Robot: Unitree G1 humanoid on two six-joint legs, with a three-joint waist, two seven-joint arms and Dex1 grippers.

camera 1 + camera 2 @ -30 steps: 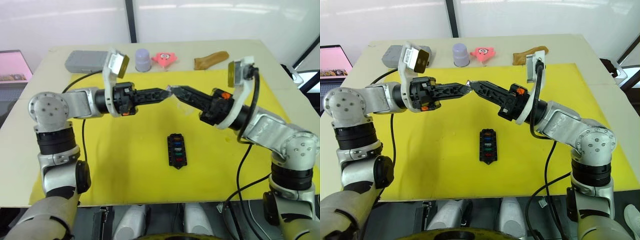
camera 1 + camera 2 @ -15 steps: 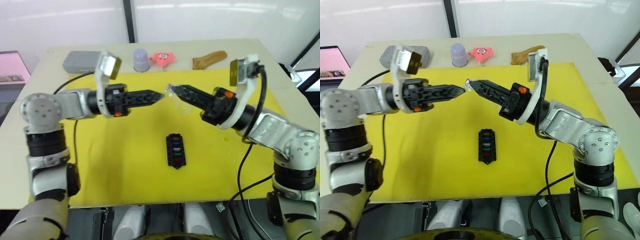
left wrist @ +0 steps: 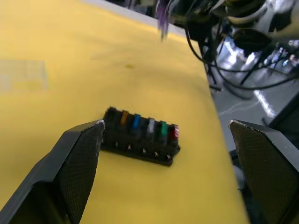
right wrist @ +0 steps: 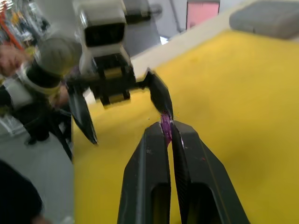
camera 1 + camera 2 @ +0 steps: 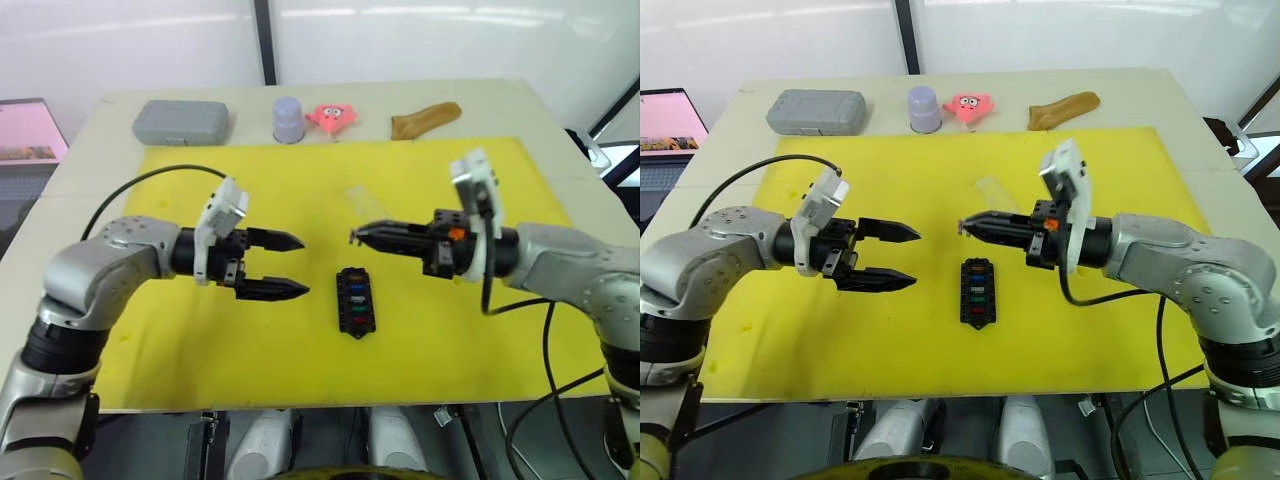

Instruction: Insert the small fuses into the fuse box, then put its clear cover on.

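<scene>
Purple fuse [image 4: 165, 125] now pinched in right hand [image 5: 965, 224], handed over from left. Left hand [image 5: 902, 257] dropped back, fingers apart, empty. Box [image 5: 977, 292] on yellow mat between hands, five fuses in. Cover [image 5: 996, 192] lies beyond. Next, likely: seat purple.

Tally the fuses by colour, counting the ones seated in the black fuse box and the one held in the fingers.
tan fuse: 1, in the fuse box
blue fuse: 1, in the box
white fuse: 1, in the box
green fuse: 1, in the box
red fuse: 1, in the box
purple fuse: 1, pinched by the right gripper
Total: 6
</scene>
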